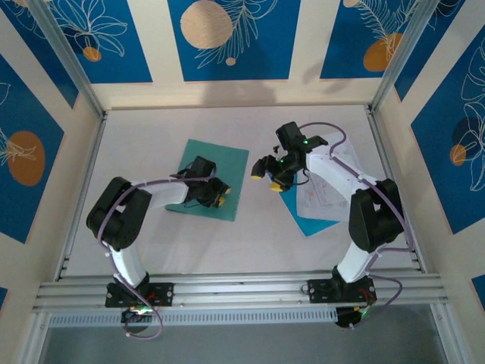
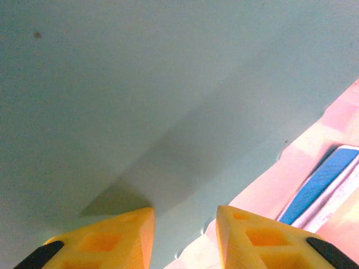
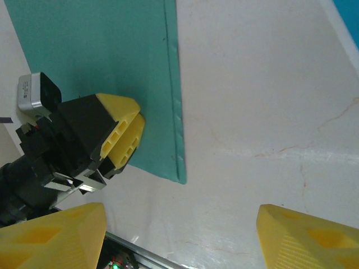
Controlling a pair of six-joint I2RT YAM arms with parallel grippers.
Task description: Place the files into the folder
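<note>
Fingers of the left gripper (image 2: 184, 217) are seen a narrow gap apart, tips set low over the folder (image 2: 140, 101) close to its edge, and nothing is seen clamped between them. Two grippers are counted. From the right wrist, the left gripper's yellow fingers (image 3: 120, 140) are seen lying over the folder's near corner. The right gripper (image 3: 182, 224) is held above the bare bench (image 3: 269, 112) with its fingers spread wide and empty. One folder (image 1: 220, 155) is counted, laid flat and shut near the middle of the bench (image 1: 151, 129), somewhat toward the left edge. The files (image 1: 333, 178) are laid in one pile toward the right edge, well apart from the folder; the number of sheets cannot be told. One cyan-blue sheet (image 1: 307, 221) is seen beneath them.
</note>
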